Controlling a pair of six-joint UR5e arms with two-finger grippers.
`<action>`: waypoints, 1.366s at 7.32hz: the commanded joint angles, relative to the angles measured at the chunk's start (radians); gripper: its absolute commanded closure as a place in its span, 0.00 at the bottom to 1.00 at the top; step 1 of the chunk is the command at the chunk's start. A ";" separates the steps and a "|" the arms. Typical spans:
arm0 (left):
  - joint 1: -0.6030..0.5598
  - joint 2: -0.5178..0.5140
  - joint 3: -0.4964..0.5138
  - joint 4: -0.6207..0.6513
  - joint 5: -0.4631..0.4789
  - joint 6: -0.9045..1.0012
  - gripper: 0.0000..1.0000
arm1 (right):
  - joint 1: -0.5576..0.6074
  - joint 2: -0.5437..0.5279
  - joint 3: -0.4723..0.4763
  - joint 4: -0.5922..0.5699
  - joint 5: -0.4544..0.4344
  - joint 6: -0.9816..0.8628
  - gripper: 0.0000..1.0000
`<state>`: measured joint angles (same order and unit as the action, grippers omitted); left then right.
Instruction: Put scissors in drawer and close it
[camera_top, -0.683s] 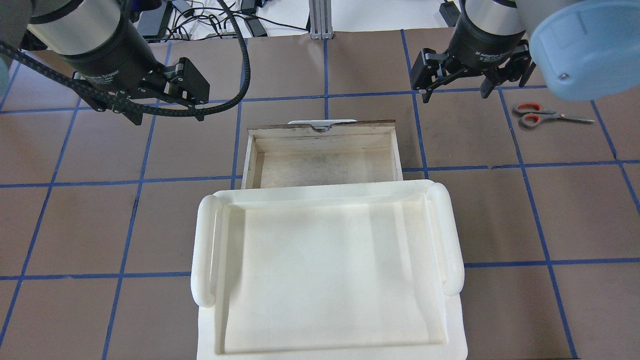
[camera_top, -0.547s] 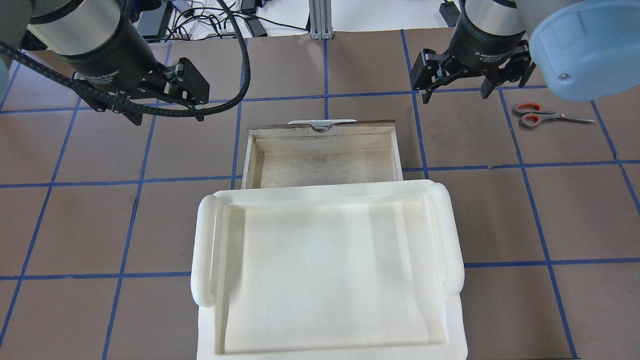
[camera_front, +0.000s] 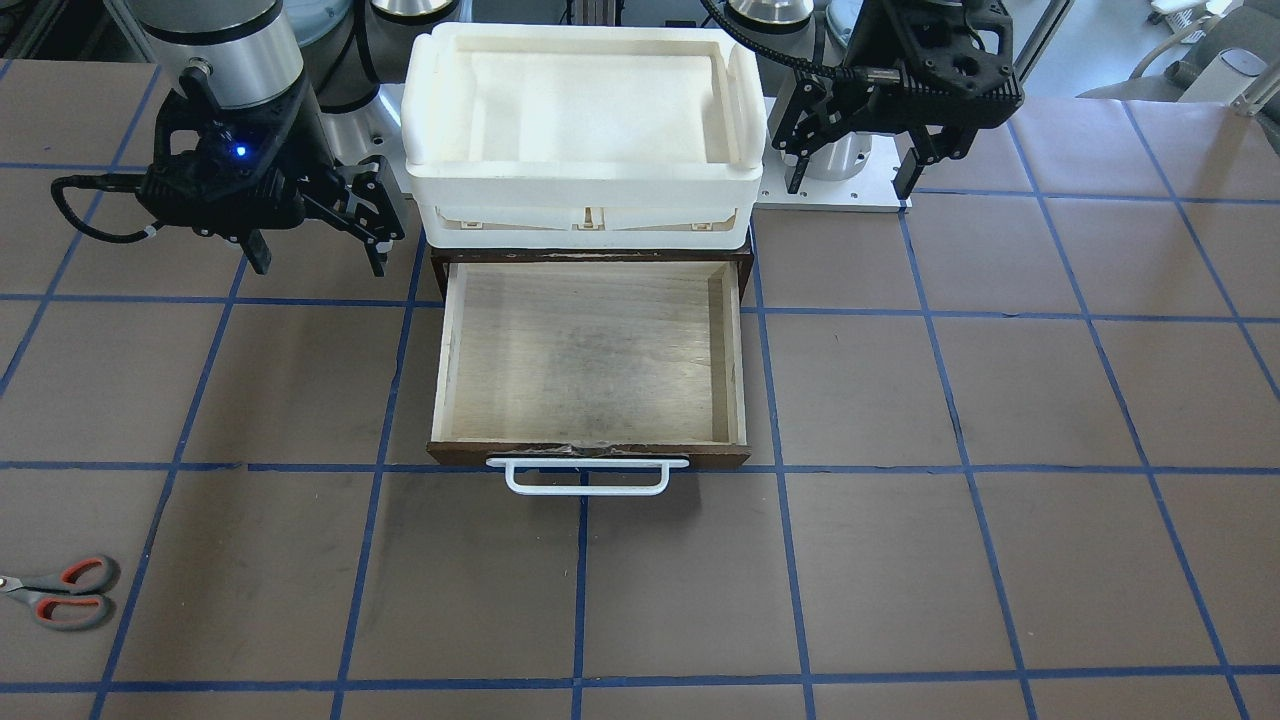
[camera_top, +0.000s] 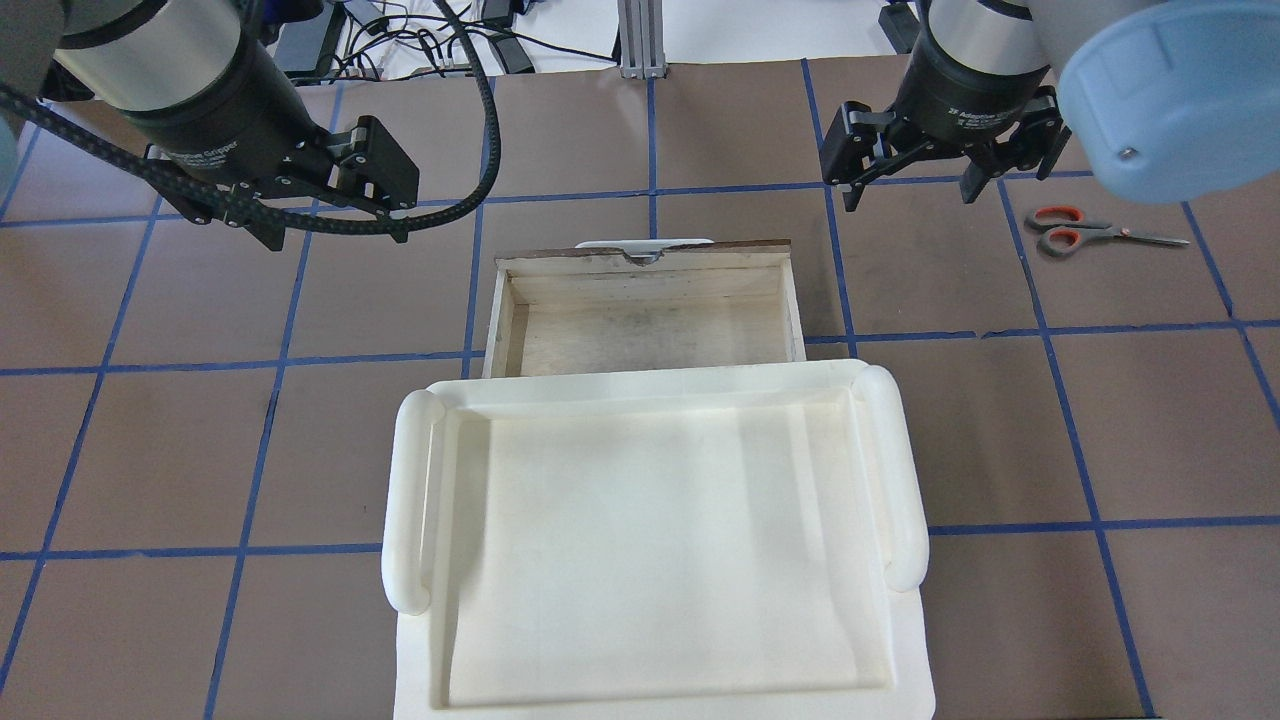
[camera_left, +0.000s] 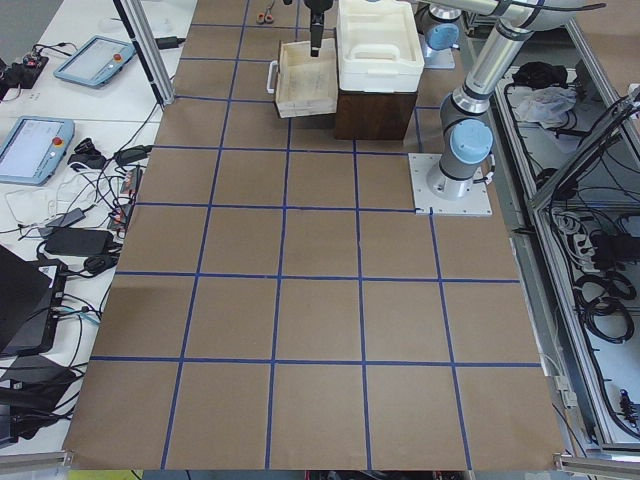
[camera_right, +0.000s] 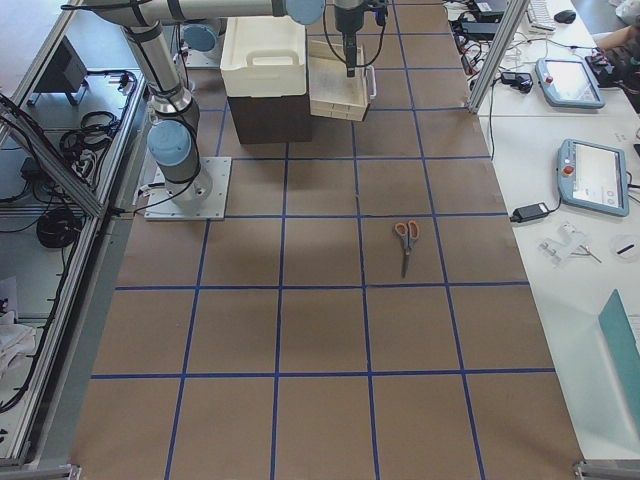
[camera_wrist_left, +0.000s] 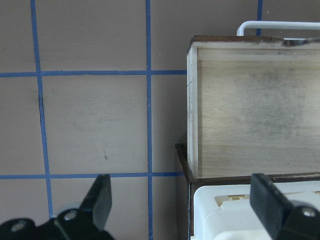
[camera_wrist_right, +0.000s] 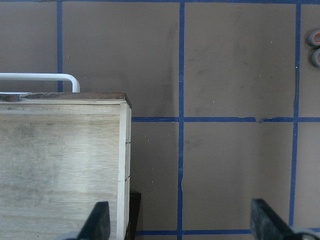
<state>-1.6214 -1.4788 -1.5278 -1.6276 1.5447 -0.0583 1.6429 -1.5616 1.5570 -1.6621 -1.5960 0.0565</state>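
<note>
Desk (camera_top: 1000, 430): flat matte brown sheet, ruled into squares by blue tape lines (camera_top: 1100, 524).
Drawer (camera_front: 590, 350): shallow rectangular box, pulled out open toward the far side; pale plywood floor with grey smudges, thin pale walls, dark brown front with a rough top edge; nothing inside.
Handle (camera_front: 586, 477): slim white bar with rounded corners, on the drawer's front.
White bin (camera_top: 408, 500): smooth cream plastic, tray-like, with fat rounded side rims; set on a dark brown cabinet (camera_left: 372, 112), above the drawer's rear.
Scissors (camera_top: 1085, 233): flat on the desk, well right of the drawer and outside it; blades together, tips pointing right, loops toward the drawer.
Scissors versus right claw (camera_top: 908, 197): off to its right and farther out from the robot, not touching.
Scissors' look: slim dark grey blades, grey handles, two oval loops lined orange-red.
Right claw: black fingers spread apart, holding nothing, raised by the drawer's right front corner; height above the desk hard to judge.
Left claw (camera_front: 850, 187): black fingers spread apart, holding nothing, left of the bin and drawer.
</note>
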 joint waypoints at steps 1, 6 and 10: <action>0.000 0.002 0.000 0.000 0.000 0.000 0.00 | -0.002 -0.002 0.000 -0.001 -0.002 -0.006 0.00; 0.000 0.002 0.000 0.000 -0.002 0.000 0.00 | -0.014 0.003 -0.001 -0.015 0.010 -0.021 0.00; 0.000 0.002 0.000 -0.002 -0.002 0.000 0.00 | -0.095 0.006 -0.001 -0.025 0.019 -0.267 0.00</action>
<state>-1.6214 -1.4773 -1.5278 -1.6290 1.5432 -0.0583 1.5855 -1.5567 1.5564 -1.6876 -1.5794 -0.1206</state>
